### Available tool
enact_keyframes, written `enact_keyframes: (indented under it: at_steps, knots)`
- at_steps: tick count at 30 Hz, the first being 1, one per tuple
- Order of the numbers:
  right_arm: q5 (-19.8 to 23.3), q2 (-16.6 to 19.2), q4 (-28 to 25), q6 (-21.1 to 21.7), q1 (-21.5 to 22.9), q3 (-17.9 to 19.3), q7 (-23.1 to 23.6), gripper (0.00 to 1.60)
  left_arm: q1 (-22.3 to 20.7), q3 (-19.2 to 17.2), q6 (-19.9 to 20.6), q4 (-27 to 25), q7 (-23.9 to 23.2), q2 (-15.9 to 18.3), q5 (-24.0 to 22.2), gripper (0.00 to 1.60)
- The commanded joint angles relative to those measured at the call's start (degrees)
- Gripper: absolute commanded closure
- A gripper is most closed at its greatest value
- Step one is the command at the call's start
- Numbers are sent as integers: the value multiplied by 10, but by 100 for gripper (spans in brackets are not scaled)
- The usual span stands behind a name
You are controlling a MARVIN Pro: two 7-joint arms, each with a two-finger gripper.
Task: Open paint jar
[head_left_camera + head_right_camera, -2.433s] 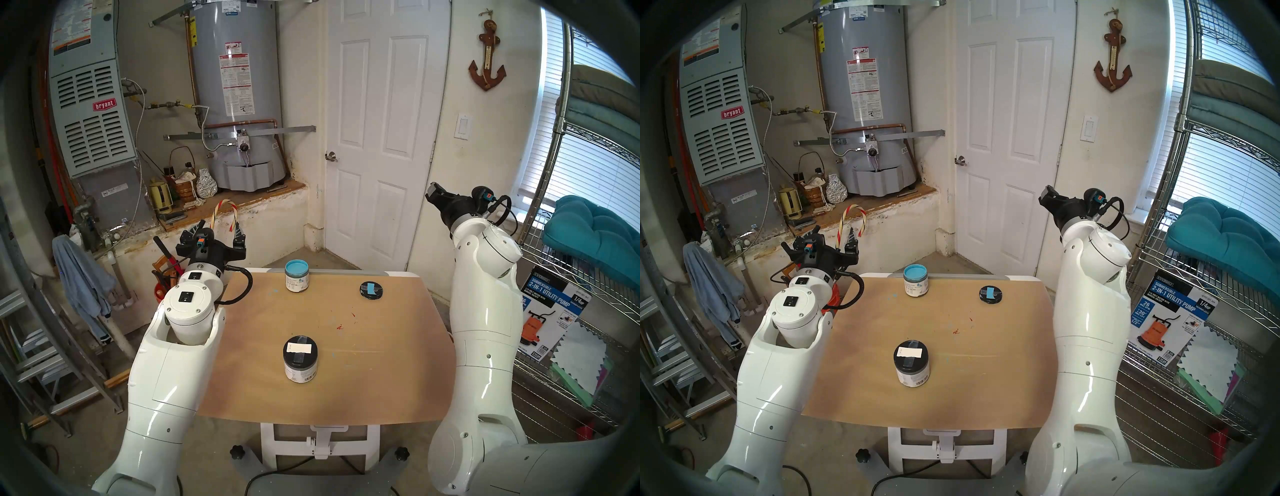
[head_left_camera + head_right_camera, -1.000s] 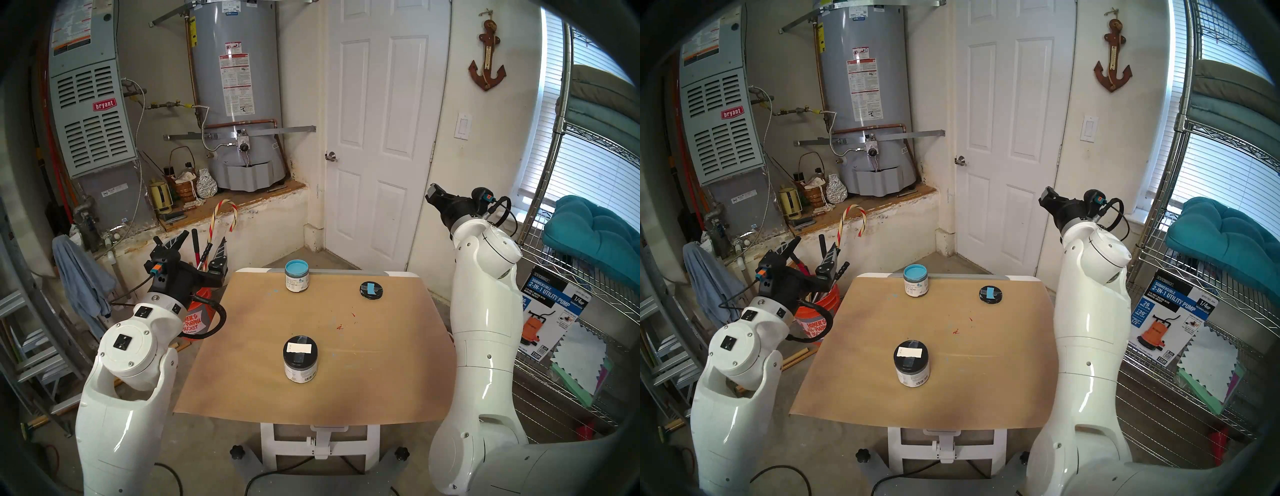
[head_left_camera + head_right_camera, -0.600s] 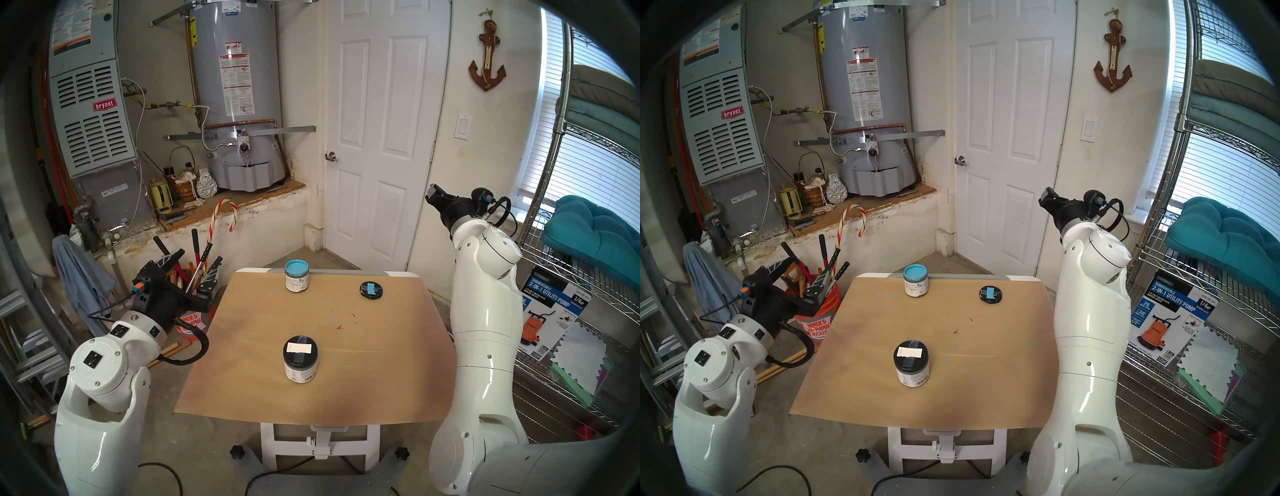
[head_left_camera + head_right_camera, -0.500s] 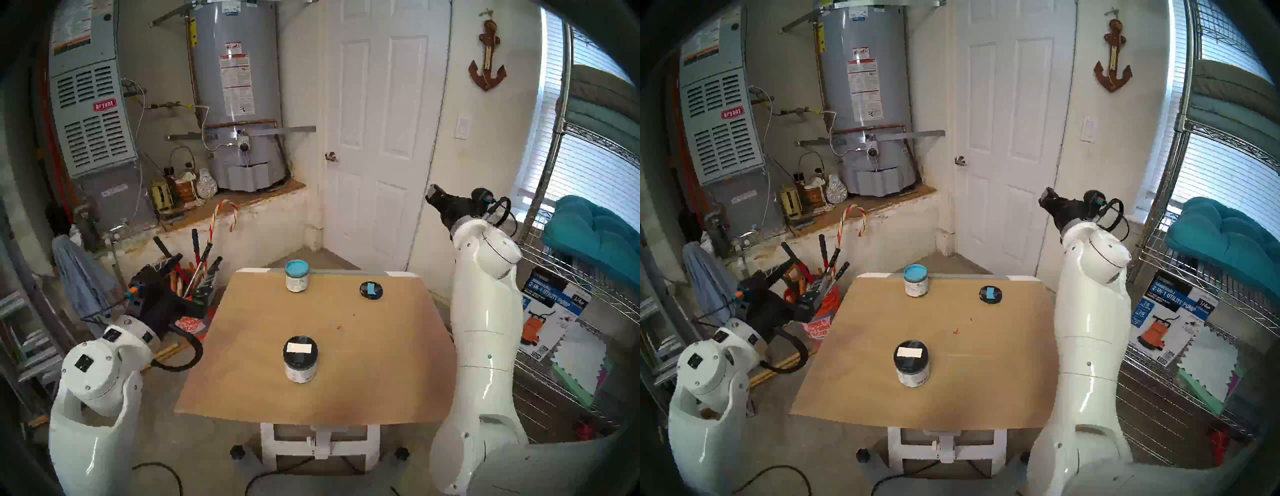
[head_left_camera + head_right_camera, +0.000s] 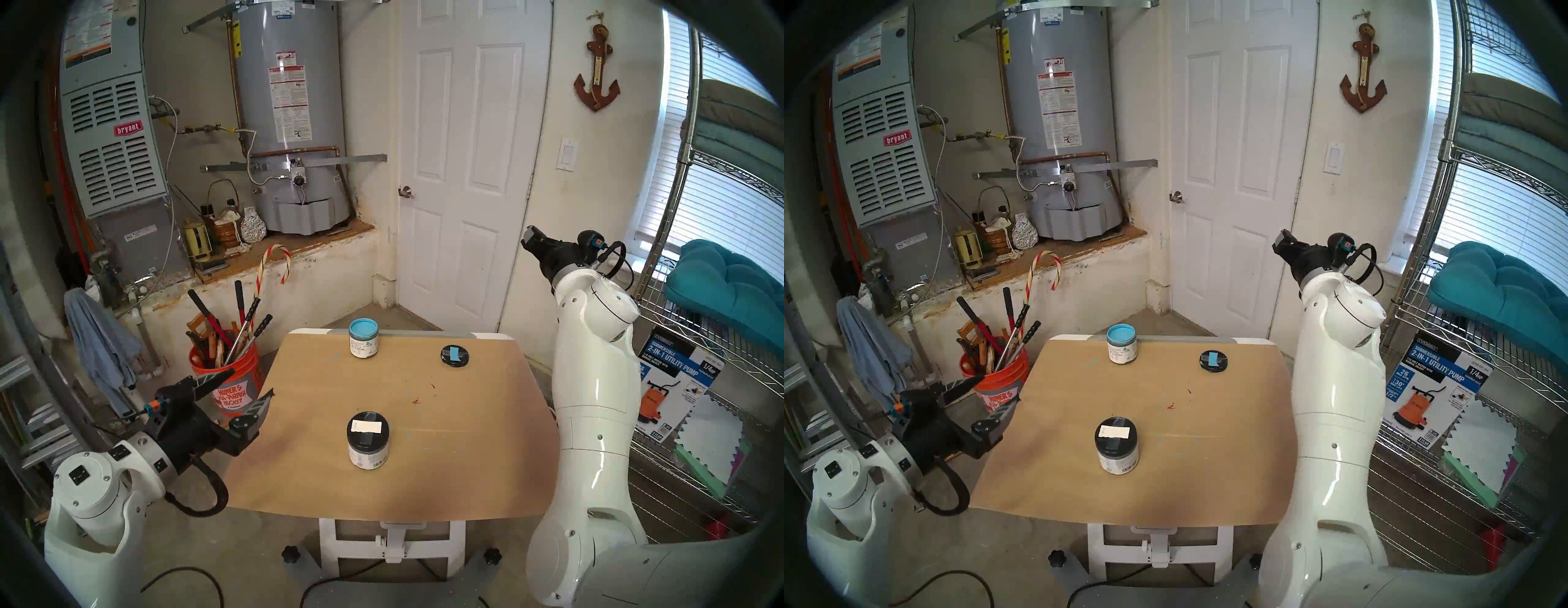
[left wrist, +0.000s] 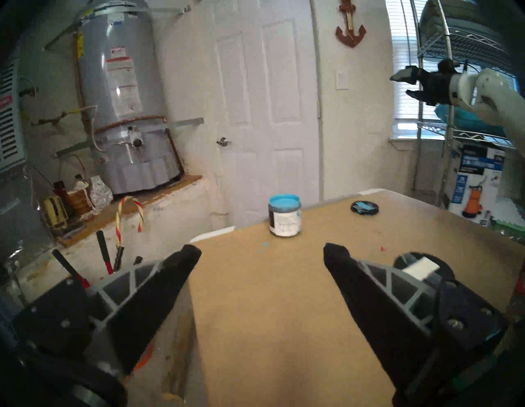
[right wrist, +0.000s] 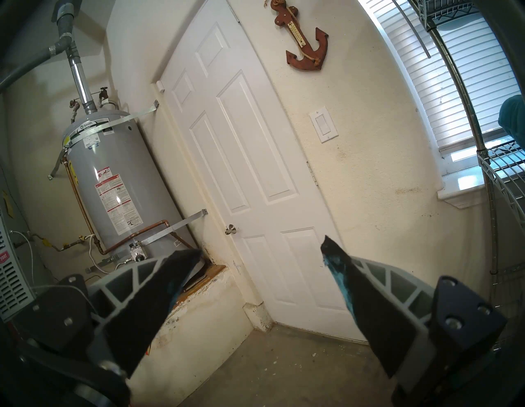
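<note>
The paint jar stands upright near the front middle of the brown table. Its black lid, marked with a white tape strip, is on. In the left wrist view only the lid shows, behind one finger. My left gripper hovers at the table's left edge, level with the jar and well left of it. It is open and empty, and points across the table. My right gripper is raised high off the table's far right, open and empty, facing the door.
An open jar of light-blue paint stands at the far edge. A loose black lid with blue tape lies to its right. An orange bucket of tools sits just beyond my left gripper. A wire shelf stands on the right.
My left arm has swung down and back, taking its open gripper from beyond the table's far-left corner to the left edge beside the jar. The right arm and the jars have not moved.
</note>
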Motion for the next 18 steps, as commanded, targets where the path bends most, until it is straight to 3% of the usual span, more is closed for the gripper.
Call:
enact_keyframes:
  at_steps: [1, 5, 12, 18]
  knots:
    - [-2, -1, -14, -3, 9, -4, -2, 0, 28, -12, -45, 20, -71, 56, -26, 0]
    - [-2, -2, -15, -2, 9, -4, -3, 0, 5, 4, -55, 45, -98, 62, -19, 0]
    - [-2, -1, -14, -2, 9, -4, -3, 0, -45, 54, -64, 80, -91, 62, -2, 0]
    - [-2, -1, -15, -2, 9, -4, -3, 0, -39, 40, -64, 63, -112, 63, -24, 0]
